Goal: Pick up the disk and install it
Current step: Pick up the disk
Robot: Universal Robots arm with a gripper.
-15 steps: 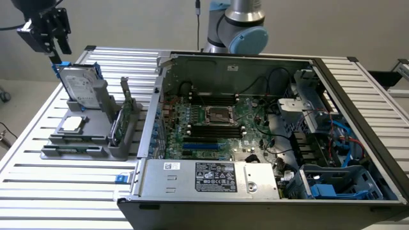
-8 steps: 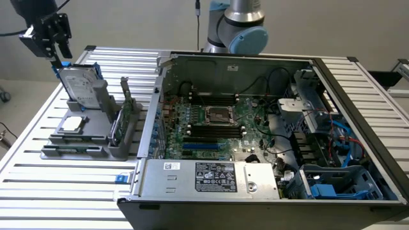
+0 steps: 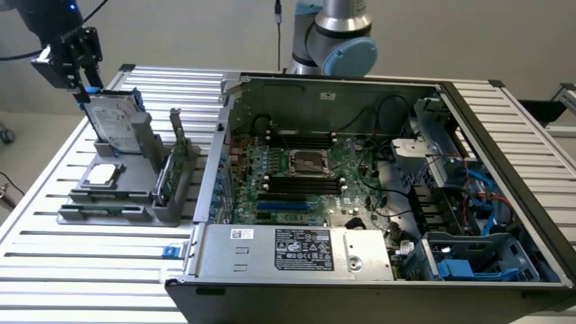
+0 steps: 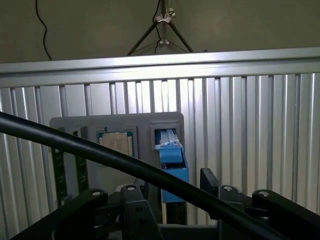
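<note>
The disk [image 3: 115, 121], silver-grey with a white label and a blue carrier, stands tilted in the far slot of the grey holder [image 3: 121, 206] at the exterior view's left. My gripper [image 3: 85, 92] hangs right over the disk's upper edge. In the wrist view the blue carrier edge of the disk [image 4: 173, 167] runs up from the holder [image 4: 142, 125] between my two fingers. My gripper [image 4: 174, 184] is open, with a narrow gap showing on each side of the carrier. A black cable crosses in front and hides the fingertips' lower parts.
A square processor chip [image 3: 102, 173] lies on the holder, and a green circuit card [image 3: 177, 162] stands at its side. The open computer case [image 3: 360, 169] takes up the exterior view's middle and right, with blue drive bays [image 3: 468, 264] at its near right corner. The arm's base [image 3: 338, 37] stands behind it.
</note>
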